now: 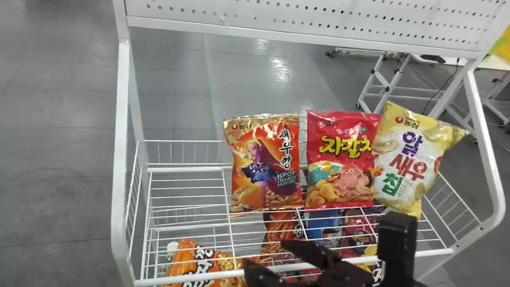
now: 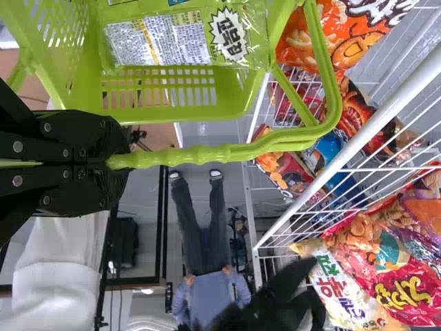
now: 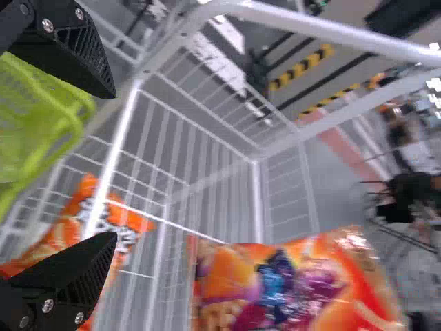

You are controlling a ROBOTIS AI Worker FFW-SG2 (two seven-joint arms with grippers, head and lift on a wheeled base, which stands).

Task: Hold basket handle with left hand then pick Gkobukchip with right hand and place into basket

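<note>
The right arm comes in from the bottom edge of the head view, right of centre, and its pincer is in front of the wire rack, low by the front rail, its fingers slanting toward the robot's left. The right wrist view shows the two fingers spread wide, one at each side of the gap, with the rack's wires behind and nothing held between them.

The left pincer is closed around the handle of the green basket, its fingers meeting on the grip. The Gkobukchip, a green bag, lies in the basket.

On the rack's upper shelf an orange bag, a red bag and a yellow-and-white bag stand side by side. Another orange bag lies lower, at the rack's left.
</note>
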